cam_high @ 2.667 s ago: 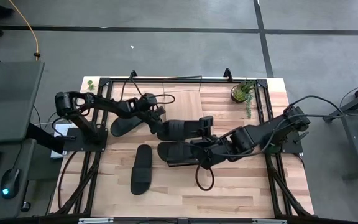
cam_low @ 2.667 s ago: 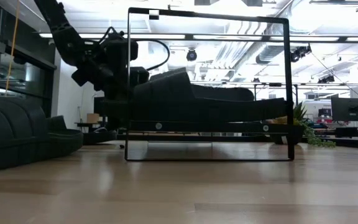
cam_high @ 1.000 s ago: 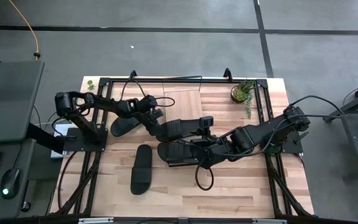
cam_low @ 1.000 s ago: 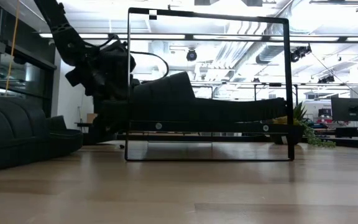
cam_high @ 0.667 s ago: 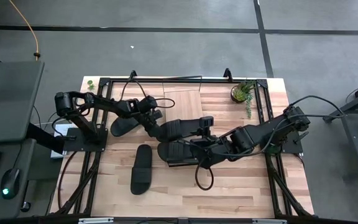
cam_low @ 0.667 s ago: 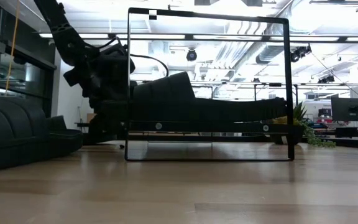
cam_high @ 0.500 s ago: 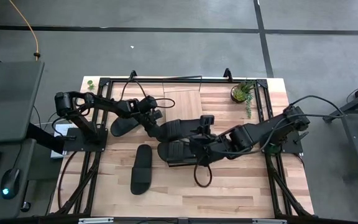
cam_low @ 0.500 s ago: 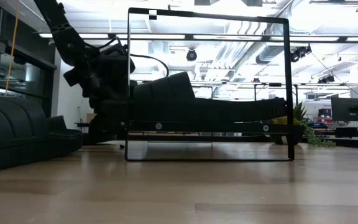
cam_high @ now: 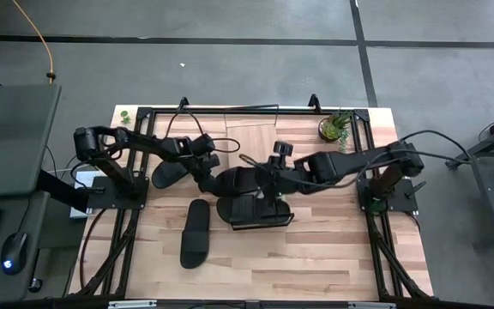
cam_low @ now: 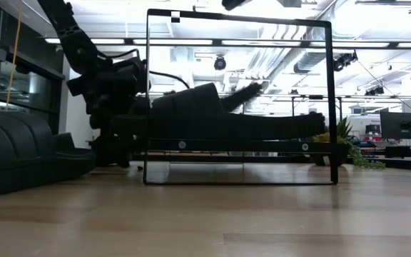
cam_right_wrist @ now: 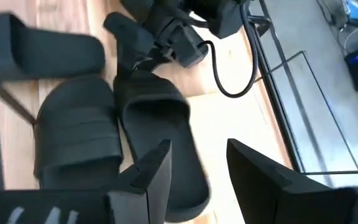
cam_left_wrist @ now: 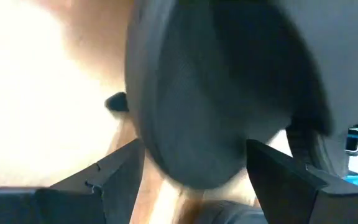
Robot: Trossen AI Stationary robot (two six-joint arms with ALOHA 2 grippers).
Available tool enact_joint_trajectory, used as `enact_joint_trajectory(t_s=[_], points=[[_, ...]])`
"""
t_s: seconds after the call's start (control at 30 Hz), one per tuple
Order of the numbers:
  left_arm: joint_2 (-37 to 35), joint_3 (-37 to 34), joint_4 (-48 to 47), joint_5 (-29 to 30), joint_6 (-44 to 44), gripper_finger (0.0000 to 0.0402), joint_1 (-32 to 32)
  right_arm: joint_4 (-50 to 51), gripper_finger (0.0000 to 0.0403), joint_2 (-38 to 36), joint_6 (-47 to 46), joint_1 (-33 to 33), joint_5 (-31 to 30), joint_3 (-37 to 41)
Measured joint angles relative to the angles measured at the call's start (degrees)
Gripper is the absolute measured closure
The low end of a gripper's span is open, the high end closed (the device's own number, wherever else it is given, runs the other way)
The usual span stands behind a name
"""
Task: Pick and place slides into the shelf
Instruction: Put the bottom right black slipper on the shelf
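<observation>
Now, front edge: one loose slide (cam_high: 195,233) lies near the table's (cam_high: 333,257) front-left corner, its long axis running front to back, well apart from both grippers.
Table middle: a second slide (cam_high: 254,212) lies crosswise, just in front of the one that you are working.
Worked slide: this slide (cam_high: 245,180) has its long axis along the shelf, from the table's left edge toward its right.
Left gripper: your left gripper (cam_high: 210,173) sits at that slide's left end, fingers (cam_left_wrist: 114,174) spread wide on either side of the rounded sole, released rather than clamped. You cannot tell whether they brush it.
Right gripper: your right gripper (cam_high: 274,167) hangs over the same slide's right half, fingers (cam_right_wrist: 157,168) part-spread and holding nothing.
Key relation: the slide lies straight ahead of the left fingers and below the right ones. Judged from this, backing the left arm out along the long axis clears it, and the left arm is nearer both slides left on the table.
Far left: a fourth slide (cam_high: 166,174) lies partly under the left arm.
Shelf: in the low view the shelf (cam_low: 237,145) carries a slide lying flat inside its wire frame.
Hidden: how many slides rest there you cannot tell, since dark shapes overlap. The left wrist view is blurred.
Far-right corner: a small plant (cam_high: 334,129).
</observation>
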State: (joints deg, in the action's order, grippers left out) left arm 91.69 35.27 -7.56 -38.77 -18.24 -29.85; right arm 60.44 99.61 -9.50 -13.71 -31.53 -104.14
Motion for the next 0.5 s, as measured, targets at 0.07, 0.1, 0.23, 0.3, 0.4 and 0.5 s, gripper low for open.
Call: enact_joint_trajectory(t_s=[0.07,0.1,0.23,0.3,0.4,0.5], points=[[-0.8,0.0,-1.7,-0.6,0.8,0.0140,-1.1,-1.3,0.0256,0.0,-0.9,1.4,0.7,0.0],[-1.5,0.0,-2.7,-0.4,1.4,0.0140,-1.6,-2.0,0.0256,0.0,-1.2,2.2,1.2,0.0],[-4.8,0.0,-5.8,-0.2,2.9,0.0140,-3.6,-4.1,0.0256,0.2,-1.0,5.3,5.8,0.0],[-7.4,0.0,-6.5,-0.6,3.0,0.0140,-4.3,-4.5,0.0256,0.7,-1.2,6.7,8.3,0.0],[-12.3,0.0,-7.6,-0.9,3.0,0.0140,-5.6,-5.6,0.0256,2.0,-3.2,9.1,10.6,0.0],[-18.0,0.0,-7.9,-1.1,3.0,0.0140,-6.8,-6.3,0.0256,3.7,-3.6,11.6,13.8,0.0]])
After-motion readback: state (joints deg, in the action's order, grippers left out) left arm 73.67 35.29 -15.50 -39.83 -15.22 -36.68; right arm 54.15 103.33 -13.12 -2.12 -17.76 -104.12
